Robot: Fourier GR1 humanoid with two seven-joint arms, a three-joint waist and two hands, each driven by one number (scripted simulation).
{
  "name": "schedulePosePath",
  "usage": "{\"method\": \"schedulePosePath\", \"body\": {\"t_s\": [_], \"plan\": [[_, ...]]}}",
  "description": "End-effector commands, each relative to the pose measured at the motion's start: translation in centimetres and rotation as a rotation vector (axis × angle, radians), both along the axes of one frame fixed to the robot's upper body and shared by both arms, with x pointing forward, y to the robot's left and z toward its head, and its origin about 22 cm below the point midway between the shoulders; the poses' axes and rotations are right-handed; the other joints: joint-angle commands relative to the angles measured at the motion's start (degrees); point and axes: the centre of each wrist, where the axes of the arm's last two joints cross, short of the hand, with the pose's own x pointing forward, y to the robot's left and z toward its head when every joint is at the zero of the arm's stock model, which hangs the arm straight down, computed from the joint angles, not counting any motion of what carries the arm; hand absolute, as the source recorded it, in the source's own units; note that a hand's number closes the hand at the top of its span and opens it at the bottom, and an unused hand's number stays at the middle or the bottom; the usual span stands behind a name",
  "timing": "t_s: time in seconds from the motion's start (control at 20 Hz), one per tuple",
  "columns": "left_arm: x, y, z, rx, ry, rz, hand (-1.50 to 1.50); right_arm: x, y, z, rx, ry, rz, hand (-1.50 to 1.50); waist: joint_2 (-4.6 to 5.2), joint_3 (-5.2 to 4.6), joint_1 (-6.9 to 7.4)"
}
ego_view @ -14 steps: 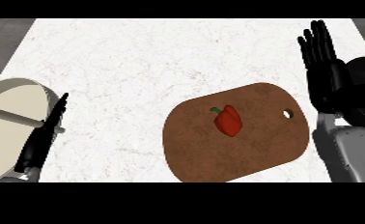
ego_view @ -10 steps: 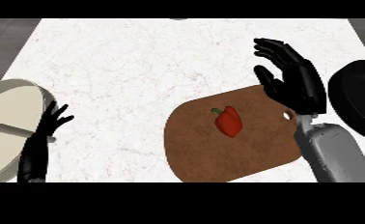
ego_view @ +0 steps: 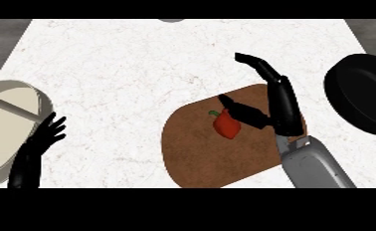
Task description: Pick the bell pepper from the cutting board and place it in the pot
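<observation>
Left hand: you see your left hand [ego_view: 43, 136] at the lower left, fingers spread and relaxed, holding nothing, just beside the pot.
Pot: the cream pot [ego_view: 22, 120] sits at the left edge of the counter [ego_view: 132, 60], partly cut off by the view.
Cutting board: the brown cutting board [ego_view: 209, 160] lies right of centre, near the lower edge.
Bell pepper: your red bell pepper [ego_view: 227, 124] rests on the board's upper half, green stem pointing up-left.
Right hand: your right hand [ego_view: 283, 108] hangs over the board with bent fingers curving to the left and the thumb reaching toward the pepper; it grips nothing.
Black pan: 1 dark round pan [ego_view: 356, 95] sits at the right edge.
</observation>
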Motion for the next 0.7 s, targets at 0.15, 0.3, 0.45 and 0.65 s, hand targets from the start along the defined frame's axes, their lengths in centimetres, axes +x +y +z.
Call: {"method": "schedulePosePath", "body": {"t_s": [0.15, 0.3, 0.45, 0.65], "plan": [[4.6, 2.1, 4.9, -0.077, 0.043, -0.041, 0.0, -5.2, 3.1, -0.9, -0.183, -0.048, -0.044, -1.5, 0.15, -0.46, -0.64], [3.3, 1.2, 4.1, -0.059, 0.067, -0.047, 0.0, -5.2, 3.5, 0.5, -0.369, 0.071, -0.079, -1.5, -0.23, -0.67, -1.01], [3.7, 1.3, 4.0, -0.072, 0.063, -0.04, 0.0, -5.6, 3.0, 2.5, -0.507, 0.153, -0.144, -1.5, -0.33, -0.73, -1.22], [4.0, 1.4, 5.0, -0.07, 0.064, -0.057, 0.0, -6.8, 4.5, 5.0, -0.667, 0.293, -0.13, -1.5, -0.34, -0.72, -0.47]]}}
